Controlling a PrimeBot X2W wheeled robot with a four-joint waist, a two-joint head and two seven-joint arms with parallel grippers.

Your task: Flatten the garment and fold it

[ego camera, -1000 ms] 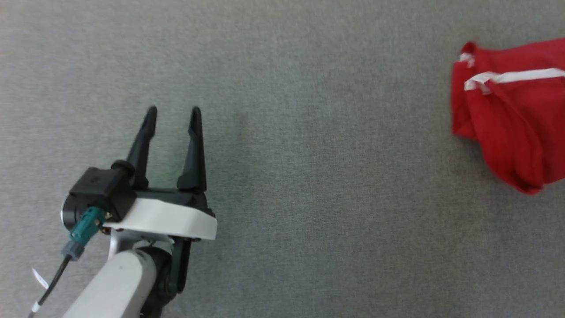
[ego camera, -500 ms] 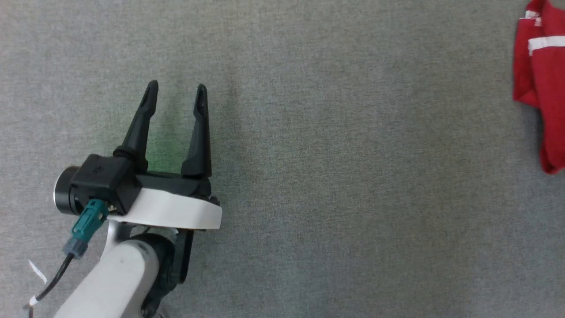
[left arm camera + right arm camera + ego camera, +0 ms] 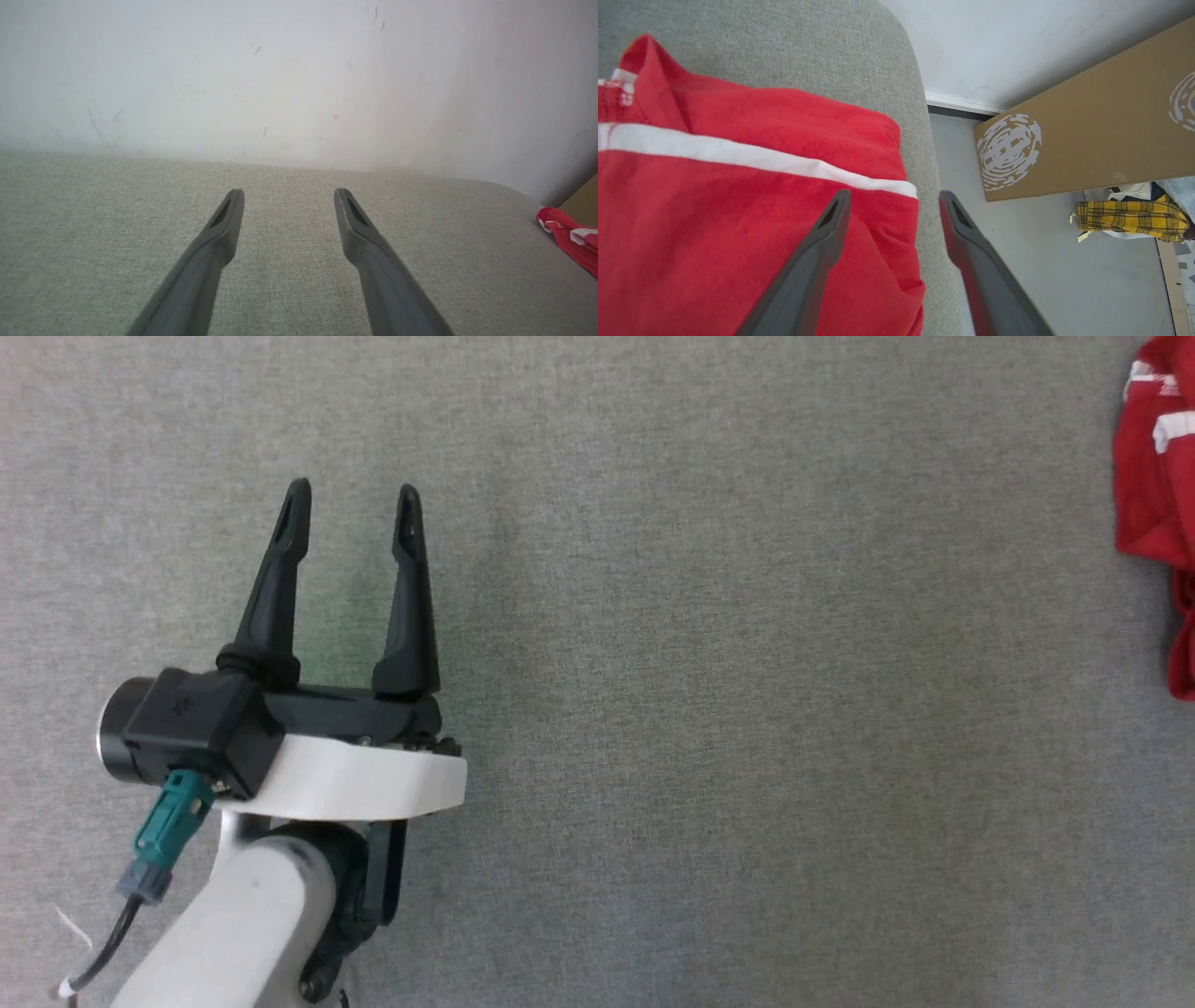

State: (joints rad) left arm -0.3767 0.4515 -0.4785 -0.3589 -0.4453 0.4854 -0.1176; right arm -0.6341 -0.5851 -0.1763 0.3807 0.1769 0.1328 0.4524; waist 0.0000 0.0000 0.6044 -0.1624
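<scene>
1. My left gripper [image 3: 353, 495] hangs over the grey pad [image 3: 709, 709], jaws apart, nothing between them.
2. My right gripper [image 3: 893, 198], jaws apart, hovers above the shorts [image 3: 738, 210] at the pad's right edge.

Head camera: we look straight down on the grey padded surface [image 3: 747, 709] from fairly near, left gripper [image 3: 352, 490] lower left, the garment [image 3: 1141, 504] cut by the right edge. Left wrist: we look low and forward across the same surface to a white wall [image 3: 280, 70], garment at far right too. Right wrist: we sit close above the garment at the surface's edge, facing the floor [image 3: 1064, 261] and a cardboard panel [image 3: 1087, 116].
</scene>
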